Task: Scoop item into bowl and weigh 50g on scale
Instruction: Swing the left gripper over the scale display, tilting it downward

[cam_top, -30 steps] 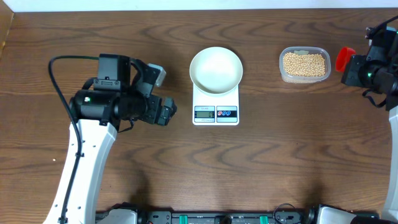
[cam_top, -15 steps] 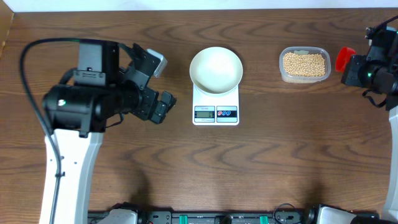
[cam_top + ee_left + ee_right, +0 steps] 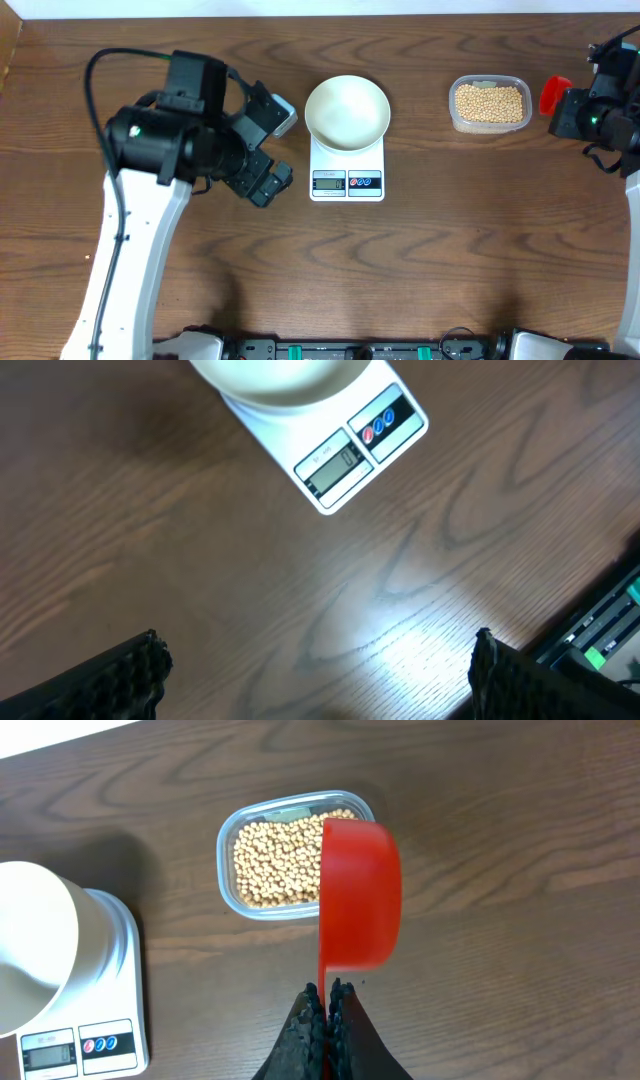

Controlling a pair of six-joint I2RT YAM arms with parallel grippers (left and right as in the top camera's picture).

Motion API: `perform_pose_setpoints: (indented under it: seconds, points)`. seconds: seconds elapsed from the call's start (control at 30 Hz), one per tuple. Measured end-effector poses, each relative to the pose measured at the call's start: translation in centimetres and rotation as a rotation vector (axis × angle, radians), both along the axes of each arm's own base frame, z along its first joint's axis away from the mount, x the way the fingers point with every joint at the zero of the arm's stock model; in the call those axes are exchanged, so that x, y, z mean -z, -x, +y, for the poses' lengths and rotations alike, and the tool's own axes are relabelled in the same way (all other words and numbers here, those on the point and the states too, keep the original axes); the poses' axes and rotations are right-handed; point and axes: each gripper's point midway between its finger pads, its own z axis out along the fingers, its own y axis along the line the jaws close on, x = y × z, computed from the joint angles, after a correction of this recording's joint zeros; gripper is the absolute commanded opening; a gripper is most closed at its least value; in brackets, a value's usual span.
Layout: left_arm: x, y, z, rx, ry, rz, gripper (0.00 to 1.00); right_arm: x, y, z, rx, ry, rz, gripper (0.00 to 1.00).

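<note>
- Wooden bench (image 3: 450, 250); empty bowl (image 3: 347, 111) on scale (image 3: 347, 181); beans (image 3: 489, 103) in clear tub (image 3: 453, 110).
- Left jaws spread, empty; right jaws clamping red scoop (image 3: 360, 892) over tub edge.
- Step, likely: first scoop; next, dip into beans.

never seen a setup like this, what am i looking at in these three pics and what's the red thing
These are two robot arms at a wooden table, each ending in a two-finger gripper. The overhead picture looks straight down; the other two come from a camera on each wrist, so dark fingers show at the bottom. On the table: an empty white bowl sitting on a small scale, and a clear tub of beans. The left gripper is open and holds nothing. The right gripper is shut on the handle of a red scoop, near the tub.
</note>
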Motion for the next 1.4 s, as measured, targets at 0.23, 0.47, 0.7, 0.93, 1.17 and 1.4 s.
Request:
perform_pose_setpoints:
  seconds: [0.23, 0.47, 0.7, 0.93, 1.17, 1.4]
  points:
    - [1.7, -1.8, -0.3, -0.031, -0.003, 0.039, 0.98, 0.0, 0.0, 0.0, 0.0, 0.0, 0.0, 0.01]
    - [1.1, -2.0, -0.9, -0.082, 0.049, 0.043, 0.98, 0.0, 0.0, 0.0, 0.0, 0.0, 0.0, 0.01]
    - [1.0, -1.8, -1.2, -0.103, 0.075, 0.058, 0.98, 0.0, 0.0, 0.0, 0.0, 0.0, 0.0, 0.01]
    - [1.0, -1.8, -1.2, -0.106, 0.077, 0.059, 0.98, 0.0, 0.0, 0.0, 0.0, 0.0, 0.0, 0.01]
    - [1.0, -1.8, -1.2, -0.106, 0.077, 0.059, 0.98, 0.0, 0.0, 0.0, 0.0, 0.0, 0.0, 0.01]
    - [1.0, -1.8, -1.2, -0.106, 0.077, 0.059, 0.98, 0.0, 0.0, 0.0, 0.0, 0.0, 0.0, 0.01]
